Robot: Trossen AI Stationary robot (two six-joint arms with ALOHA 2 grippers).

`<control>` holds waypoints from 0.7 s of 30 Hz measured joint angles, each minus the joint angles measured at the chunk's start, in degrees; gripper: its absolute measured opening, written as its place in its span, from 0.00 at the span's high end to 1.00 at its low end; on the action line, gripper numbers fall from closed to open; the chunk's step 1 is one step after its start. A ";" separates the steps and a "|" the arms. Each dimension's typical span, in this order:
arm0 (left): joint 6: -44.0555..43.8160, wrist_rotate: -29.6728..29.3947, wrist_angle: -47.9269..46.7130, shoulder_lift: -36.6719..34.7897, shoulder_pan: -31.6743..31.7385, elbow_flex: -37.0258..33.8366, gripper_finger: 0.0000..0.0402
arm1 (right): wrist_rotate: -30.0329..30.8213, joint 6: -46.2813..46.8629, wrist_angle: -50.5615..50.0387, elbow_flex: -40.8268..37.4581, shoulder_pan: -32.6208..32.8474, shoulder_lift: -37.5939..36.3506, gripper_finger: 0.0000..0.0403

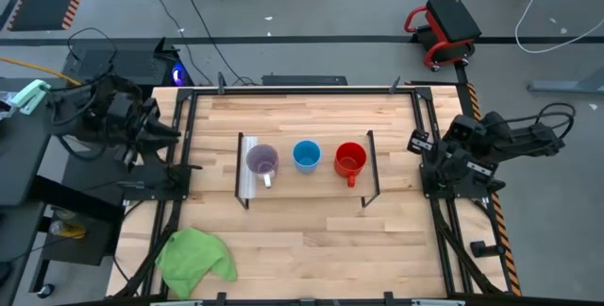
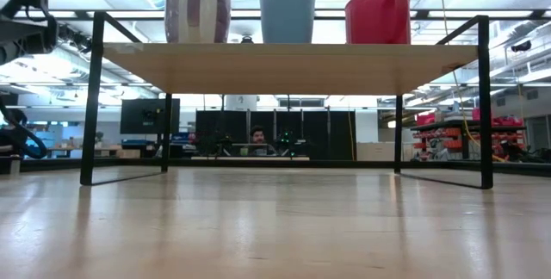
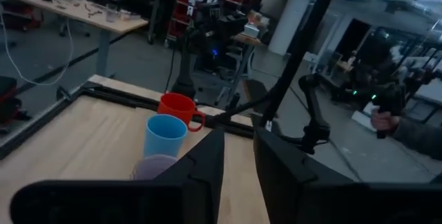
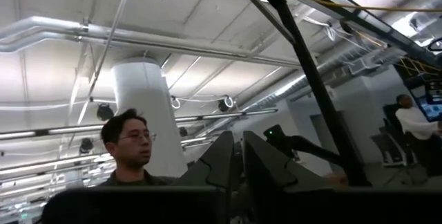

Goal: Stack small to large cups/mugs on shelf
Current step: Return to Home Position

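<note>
Three cups stand upright in a row on the shelf (image 1: 326, 181), a light-wood board on black end frames. The pale purple mug (image 1: 261, 161) is at the left, the blue cup (image 1: 306, 156) in the middle, and the red mug (image 1: 350, 160) at the right. The low view shows them on the shelf top (image 2: 293, 55). My left gripper (image 1: 177, 134) hangs at the table's left edge, narrowly open and empty; its wrist view (image 3: 239, 134) looks along the row. My right gripper (image 1: 413, 143) is at the right edge, shut and empty.
A green cloth (image 1: 195, 257) lies crumpled at the table's near left corner. Black frame rails run along the table's edges. People show in the room beyond the table (image 4: 128, 148). Bare wood lies in front of and behind the shelf.
</note>
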 joint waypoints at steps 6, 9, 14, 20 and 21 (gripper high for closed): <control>-6.67 -1.08 0.13 -0.57 0.00 -0.03 0.78 | 0.94 -1.08 0.04 0.00 -0.15 -0.02 0.90; -2.46 -1.16 1.01 -0.21 0.00 -0.04 0.79 | 0.94 -0.17 0.04 0.00 -0.15 -0.02 0.90; 12.90 24.99 15.44 -0.63 0.00 -0.04 0.80 | 1.38 -0.03 0.04 0.00 -0.15 -0.02 0.90; 34.50 68.94 24.58 0.68 0.04 -0.60 0.78 | 2.57 -0.15 0.06 0.00 -0.15 -0.02 0.90; 31.86 66.36 22.79 0.69 0.34 -0.61 0.78 | 2.01 -0.06 0.05 0.00 -0.15 -0.02 0.90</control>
